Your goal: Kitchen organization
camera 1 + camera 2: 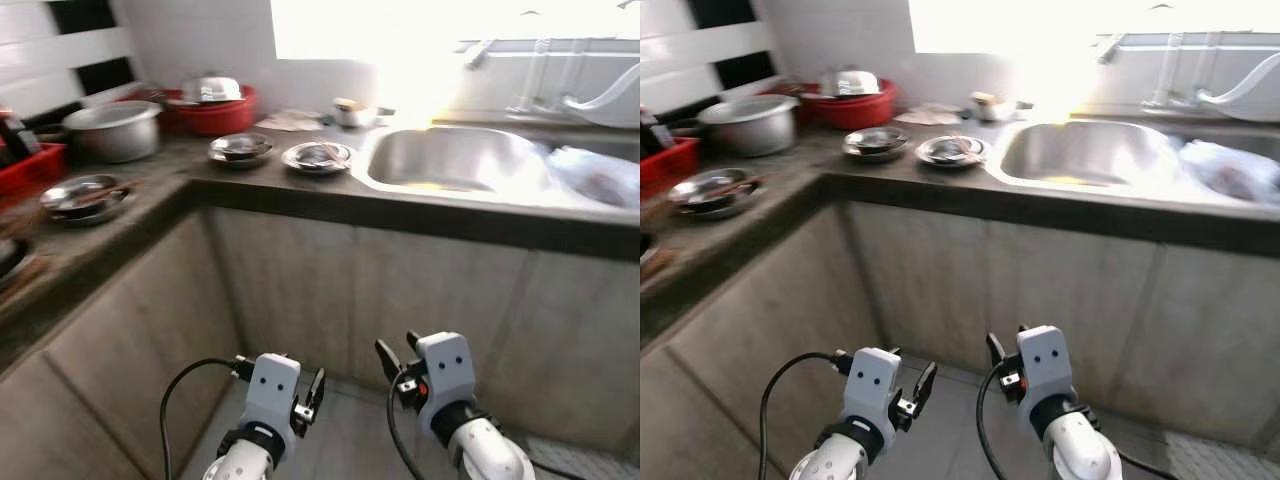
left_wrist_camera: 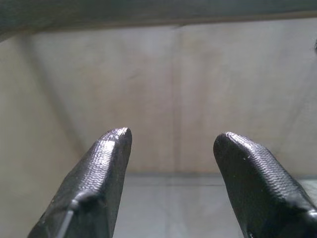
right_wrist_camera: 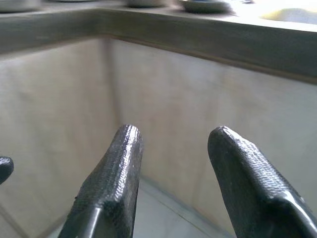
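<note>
While both arms hang low in front of the cabinet face, everything to be organized sits above and ahead of them on the L-shaped tabletop (image 1: 270, 190). Two steel plates (image 1: 318, 156) lie side by side just left of the sink (image 1: 450, 160), with a steel pot (image 1: 112, 130) and a red basin (image 1: 215, 112) further back along the left wing. The left gripper (image 2: 172, 148) and right gripper (image 3: 171, 144) each hold their fingers parted and empty. The right one looks nearer the plates. Its wrist view catches the tabletop edge overhead, while the left wrist view faces bare cabinet panel.
</note>
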Controlling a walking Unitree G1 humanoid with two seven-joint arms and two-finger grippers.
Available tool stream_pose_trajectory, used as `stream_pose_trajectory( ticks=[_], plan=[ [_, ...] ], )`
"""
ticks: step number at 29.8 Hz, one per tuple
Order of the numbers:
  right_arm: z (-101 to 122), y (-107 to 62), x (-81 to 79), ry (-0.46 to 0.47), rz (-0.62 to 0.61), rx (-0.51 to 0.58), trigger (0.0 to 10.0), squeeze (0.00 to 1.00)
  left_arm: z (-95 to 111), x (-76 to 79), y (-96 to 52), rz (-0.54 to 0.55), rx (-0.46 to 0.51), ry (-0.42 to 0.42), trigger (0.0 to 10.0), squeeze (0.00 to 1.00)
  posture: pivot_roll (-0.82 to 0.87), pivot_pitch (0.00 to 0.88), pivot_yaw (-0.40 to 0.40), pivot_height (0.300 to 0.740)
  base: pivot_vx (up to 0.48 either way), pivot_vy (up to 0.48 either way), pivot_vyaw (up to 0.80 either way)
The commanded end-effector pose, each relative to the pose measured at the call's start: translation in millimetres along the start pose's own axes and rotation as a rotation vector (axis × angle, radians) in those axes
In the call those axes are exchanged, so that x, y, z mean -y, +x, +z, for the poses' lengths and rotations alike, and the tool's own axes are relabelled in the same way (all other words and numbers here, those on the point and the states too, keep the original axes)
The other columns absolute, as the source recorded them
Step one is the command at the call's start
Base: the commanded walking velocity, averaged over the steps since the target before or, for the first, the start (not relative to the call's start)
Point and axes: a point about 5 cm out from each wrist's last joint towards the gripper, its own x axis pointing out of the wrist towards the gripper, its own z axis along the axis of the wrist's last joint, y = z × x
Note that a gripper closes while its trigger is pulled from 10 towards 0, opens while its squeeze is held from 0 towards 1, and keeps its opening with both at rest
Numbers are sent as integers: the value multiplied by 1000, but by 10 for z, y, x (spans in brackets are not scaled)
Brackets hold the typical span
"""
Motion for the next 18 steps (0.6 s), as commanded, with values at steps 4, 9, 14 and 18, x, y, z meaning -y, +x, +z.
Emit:
stream_pose_trajectory(
  ticks=[4,9,14,18],
  plan=[
    [49,57,-74,9,32,23,10000,0,4,-74,-8,21,-1,10,10000,0,7,0,-8,740,295,0,800],
    [46,71,-75,8,32,22,10000,0,2,-84,0,23,0,7,10000,0,7,0,-8,740,51,0,800],
    [59,89,-81,7,36,25,10000,0,8,-113,4,43,0,7,10000,0,9,0,-9,740,0,0,800],
    [62,90,-90,-1,43,35,10000,0,-17,-106,5,33,-27,13,10000,0,11,0,-11,740,312,0,800]
  ],
)
